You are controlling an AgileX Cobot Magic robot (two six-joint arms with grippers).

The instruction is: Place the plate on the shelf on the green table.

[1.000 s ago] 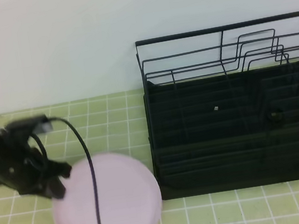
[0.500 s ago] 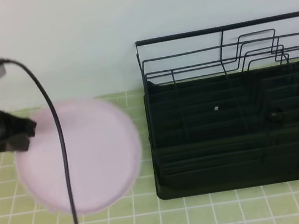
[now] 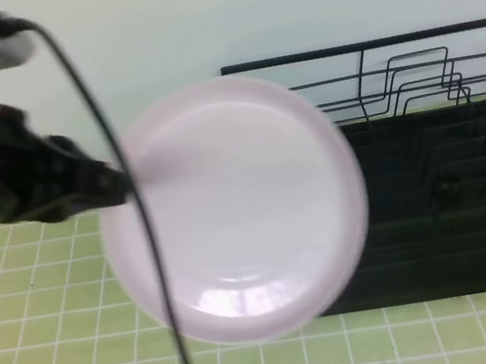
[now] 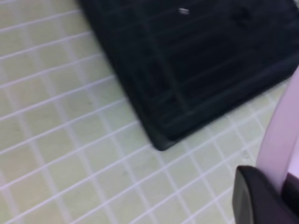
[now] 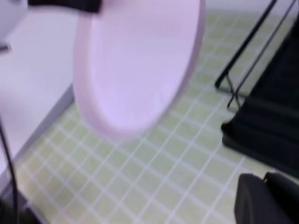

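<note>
The pale pink plate (image 3: 237, 206) is in the air, tilted with its face toward the high camera, and hides the left part of the shelf (image 3: 447, 197). My left gripper (image 3: 108, 186) is shut on the plate's left rim. In the left wrist view the plate's rim (image 4: 280, 140) runs into the gripper (image 4: 280, 186) at the bottom right, over the green tiles. In the right wrist view the plate (image 5: 140, 65) hangs above the green table (image 5: 154, 177), left of the shelf (image 5: 266, 116). Only a dark part of my right gripper (image 5: 265, 186) shows at the bottom right.
The shelf stands at the right on the green table (image 3: 51, 302), against a white wall (image 3: 200, 14). A black cable (image 3: 132, 208) hangs from the left arm across the plate. Open tiles lie left of and in front of the shelf.
The left gripper has lifted the plate off the table and carried it up and to the right. The plate now overlaps the shelf's left end in the high view.
</note>
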